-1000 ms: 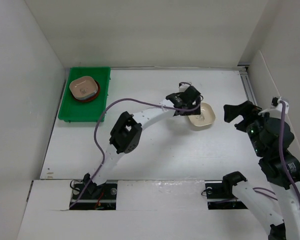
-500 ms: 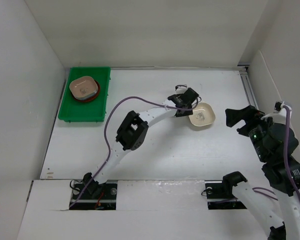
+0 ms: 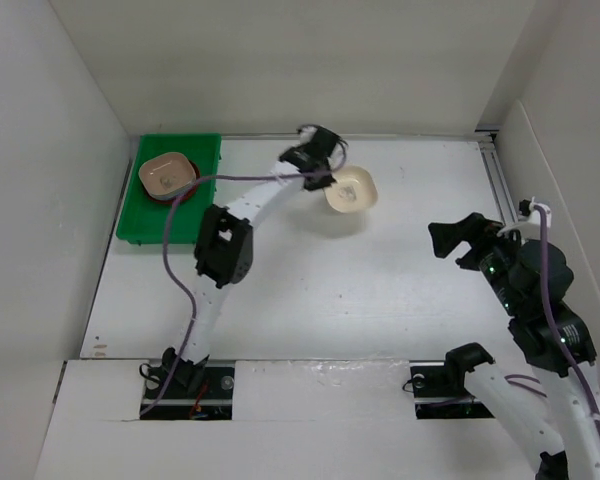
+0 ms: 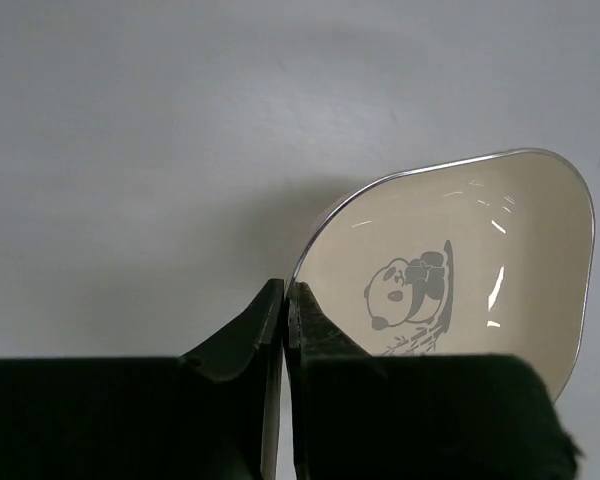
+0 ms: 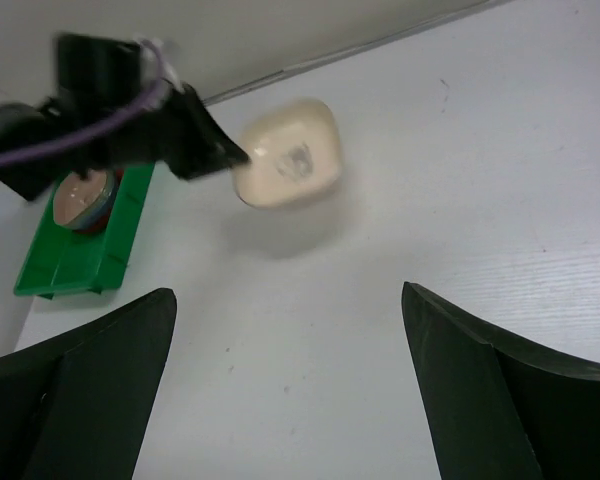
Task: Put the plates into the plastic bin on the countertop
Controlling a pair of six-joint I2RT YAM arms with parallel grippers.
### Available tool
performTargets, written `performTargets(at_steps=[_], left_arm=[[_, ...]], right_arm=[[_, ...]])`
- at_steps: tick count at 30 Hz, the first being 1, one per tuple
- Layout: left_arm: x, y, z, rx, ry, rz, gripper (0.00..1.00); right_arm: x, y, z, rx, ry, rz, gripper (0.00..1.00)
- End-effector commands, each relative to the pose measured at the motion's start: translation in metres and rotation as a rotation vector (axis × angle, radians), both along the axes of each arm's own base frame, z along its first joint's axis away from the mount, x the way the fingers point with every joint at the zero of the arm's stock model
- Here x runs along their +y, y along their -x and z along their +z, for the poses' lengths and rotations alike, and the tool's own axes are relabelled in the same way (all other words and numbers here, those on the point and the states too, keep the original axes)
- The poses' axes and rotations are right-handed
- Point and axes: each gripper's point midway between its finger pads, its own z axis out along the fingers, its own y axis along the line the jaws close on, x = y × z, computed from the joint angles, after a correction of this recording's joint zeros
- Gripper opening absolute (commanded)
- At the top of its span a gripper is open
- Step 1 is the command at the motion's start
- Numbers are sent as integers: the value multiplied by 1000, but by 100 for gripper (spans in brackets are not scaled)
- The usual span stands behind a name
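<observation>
**Top external view.** The left arm reaches from its base at the near edge toward the far side of the countertop (image 3: 310, 290). The left gripper (image 3: 323, 170) is clamped on the left rim of the cream plate (image 3: 352, 189). The plate is tilted, and its shadow lies on the white surface just below it. The plastic bin (image 3: 155, 225) sits in the far-left corner against the white walls (image 3: 40, 200), well apart from the held plate. Inside the bin, a pinkish-tan plate (image 3: 165, 173) rests on top of a red-brown plate (image 3: 186, 194), of which only the edge shows. The right gripper (image 3: 458, 241) hangs over the right side of the countertop with its fingers spread and nothing between them.

**Left wrist view.** The two fingertips (image 4: 268, 310) are pressed together with only the plate rim between them. The cream plate (image 4: 500, 250) extends to the right of the fingers, its hollow side toward the camera. A panda print (image 4: 405, 290) is visible on its inner face. The countertop (image 4: 180, 150) fills the background.

**Right wrist view.** The fingers (image 5: 90, 390) stand wide apart at the lower corners, and the jaws hold nothing. Ahead, the left gripper (image 5: 220, 155) grips the cream plate (image 5: 285, 155) at its left edge; a shadow lies on the countertop (image 5: 430, 180) beneath the plate. The plastic bin (image 5: 70, 265) lies at the far left with the stacked plates in it, blurred.
</observation>
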Motion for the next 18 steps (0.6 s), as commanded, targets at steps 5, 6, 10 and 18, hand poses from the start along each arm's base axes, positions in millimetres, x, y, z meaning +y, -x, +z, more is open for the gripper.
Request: performTargets(at_steps=[5, 6, 10, 18], left_arm=[[235, -99, 165, -271, 44, 143, 0], [282, -101, 160, -247, 22, 207, 0], [376, -98, 155, -234, -17, 295, 0], [508, -63, 111, -148, 145, 522, 0]], right_arm=[[38, -32, -20, -1, 8, 153, 100], [41, -35, -25, 18, 19, 168, 100], [47, -43, -37, 37, 41, 191, 100], [52, -44, -42, 49, 70, 229, 100]])
